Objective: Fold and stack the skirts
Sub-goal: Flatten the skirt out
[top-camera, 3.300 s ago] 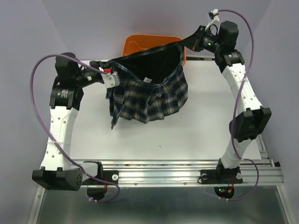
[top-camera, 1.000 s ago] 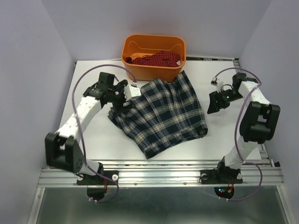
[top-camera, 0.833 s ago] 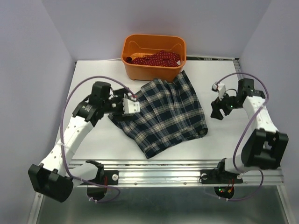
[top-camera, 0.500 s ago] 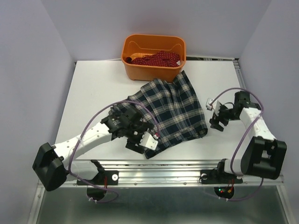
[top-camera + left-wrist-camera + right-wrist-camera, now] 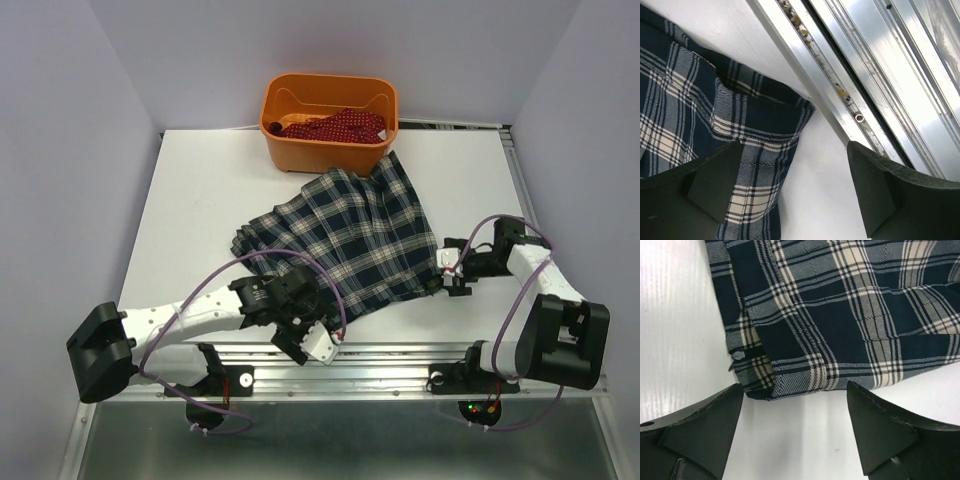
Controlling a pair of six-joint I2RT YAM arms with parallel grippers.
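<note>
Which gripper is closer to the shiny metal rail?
The left gripper. It sits right at the rail by the tartan skirt's near corner; the right gripper is farther back at the skirt's right corner.

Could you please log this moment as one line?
tartan skirt: laid out; red skirt: in orange tub; left fingers: open, near corner; right fingers: open, right corner

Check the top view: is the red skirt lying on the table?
No, the red skirt lies bunched inside the orange tub.
</note>
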